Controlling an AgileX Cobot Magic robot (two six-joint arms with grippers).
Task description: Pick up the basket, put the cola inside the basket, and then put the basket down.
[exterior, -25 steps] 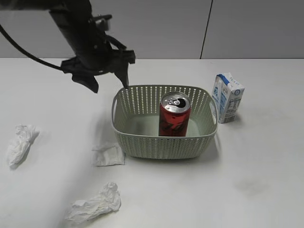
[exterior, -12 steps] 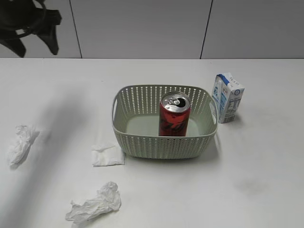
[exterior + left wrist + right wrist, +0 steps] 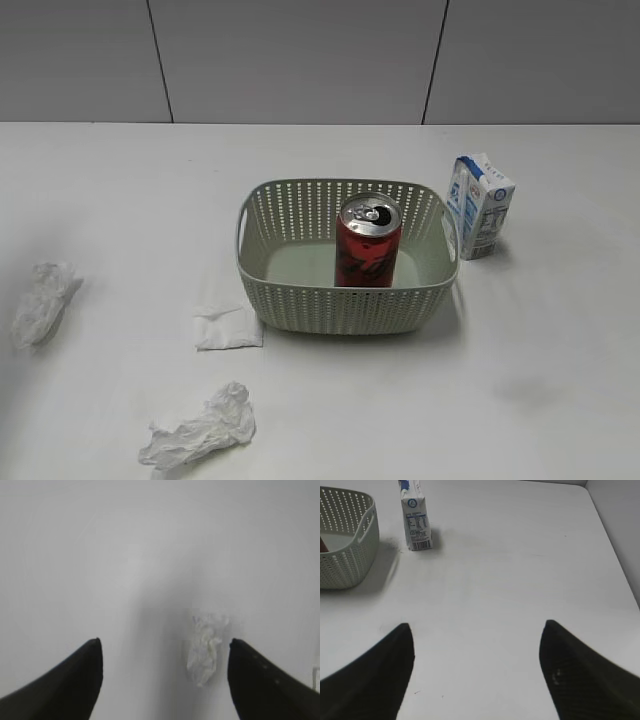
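Note:
The pale sage-green basket (image 3: 300,305) sits flat on the white table at the middle of the exterior view. The red cola can (image 3: 367,258) stands upright inside it. No arm or gripper shows in the exterior view. In the left wrist view my left gripper (image 3: 164,642) is open and empty above bare table, with a crumpled tissue (image 3: 204,652) below between its fingers. In the right wrist view my right gripper (image 3: 477,627) is open and empty over bare table; the basket (image 3: 350,555) lies far off at the upper left.
A white-and-blue drink carton (image 3: 481,206) stands right of the basket, also in the right wrist view (image 3: 416,522). Crumpled tissues lie at the left (image 3: 42,302) and front left (image 3: 200,428), a flat one (image 3: 228,327) by the basket's left corner.
My left arm, which was above the basket's back left corner, has drawn away up and left and is now out of the exterior view. The basket and can have not moved.

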